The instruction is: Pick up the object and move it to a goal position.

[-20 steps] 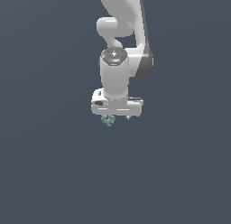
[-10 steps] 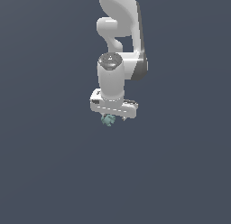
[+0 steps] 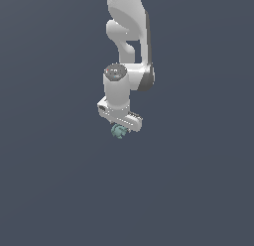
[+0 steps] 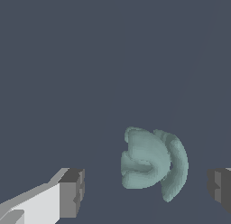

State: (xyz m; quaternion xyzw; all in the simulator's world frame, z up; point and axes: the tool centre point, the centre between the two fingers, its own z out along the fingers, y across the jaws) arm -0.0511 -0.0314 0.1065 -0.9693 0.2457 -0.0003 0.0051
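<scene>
Gripper (image 4: 145, 187) is seen spread wide, nothing grasped; both fingers stand clear of the object (image 4: 152, 163). Object lies betw. the 2 fingers, nearer 1 side, directly under the gripper (image 3: 120, 125) in ext. view. A straight closing move is judged enough; object's long axis can't be told.

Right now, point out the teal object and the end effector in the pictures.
Teal object (image 4: 151, 162), wrist view, on its lumpy middle.
End effector (image 4: 144, 189), wrist view, midway between its fingertips, fingers apart either side of the object.
Teal object (image 3: 118, 132), exterior view, just under the end effector.
</scene>
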